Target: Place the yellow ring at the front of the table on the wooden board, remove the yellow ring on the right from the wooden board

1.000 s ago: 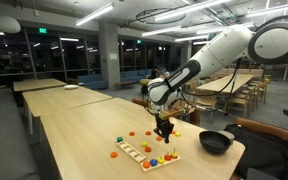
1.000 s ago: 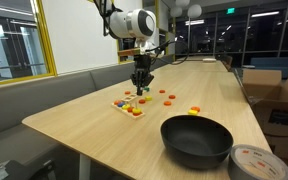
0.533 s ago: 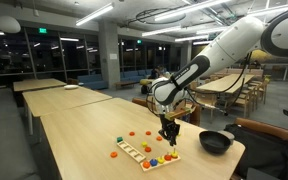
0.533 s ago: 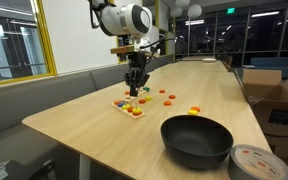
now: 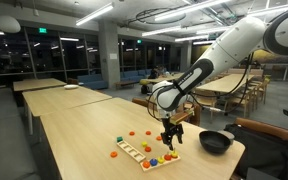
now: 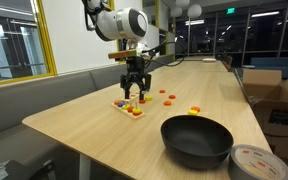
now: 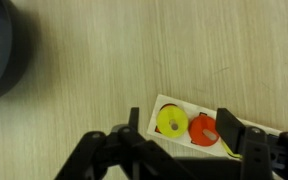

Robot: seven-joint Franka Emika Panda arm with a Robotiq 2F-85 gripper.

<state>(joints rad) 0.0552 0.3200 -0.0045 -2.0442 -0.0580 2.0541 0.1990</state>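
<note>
gripper spread wide, empty, above board end | yellow ring lower centre of wrist view, on board, just beside red ring | risk: jaws straddle both rings, so closing likely catches red too or shoves board askew

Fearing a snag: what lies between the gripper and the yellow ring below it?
Nothing: in the wrist view the yellow ring lies bare under the open gripper.
</note>
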